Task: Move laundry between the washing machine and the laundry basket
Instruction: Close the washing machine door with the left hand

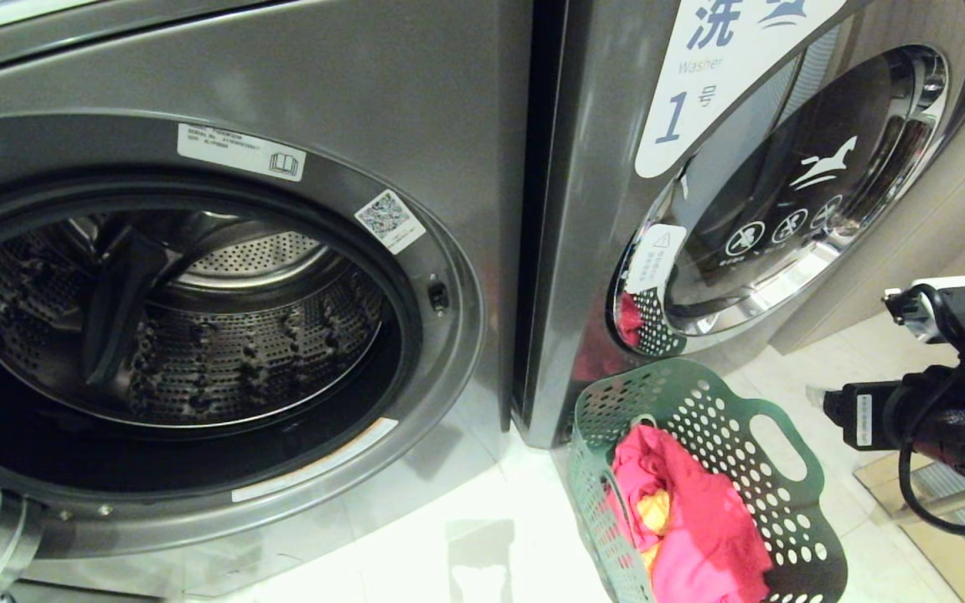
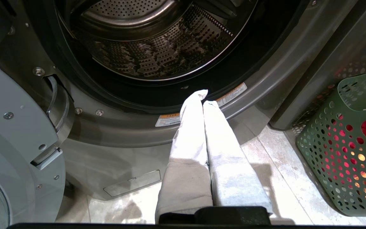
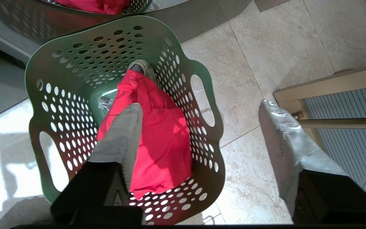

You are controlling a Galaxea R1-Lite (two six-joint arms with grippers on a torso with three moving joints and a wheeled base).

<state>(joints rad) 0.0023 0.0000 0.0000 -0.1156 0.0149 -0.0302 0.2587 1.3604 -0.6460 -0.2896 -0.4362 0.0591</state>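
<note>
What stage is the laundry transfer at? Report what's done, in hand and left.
Done: the red-pink garment and an orange-yellow one lie in the laundry basket, and the visible part of the washing machine drum is bare. In hand: nothing; the right gripper is open above the basket. Left: little visible, perhaps only withdrawing.

Two grey front-loading washing machines stand side by side: one with its door open [image 1: 198, 335], one closed and labelled 1 [image 1: 784, 193]. One green laundry basket [image 1: 750, 444] sits on the floor, holding two visible garments, one red-pink [image 1: 700, 519] and one orange-yellow [image 1: 655, 509].
</note>
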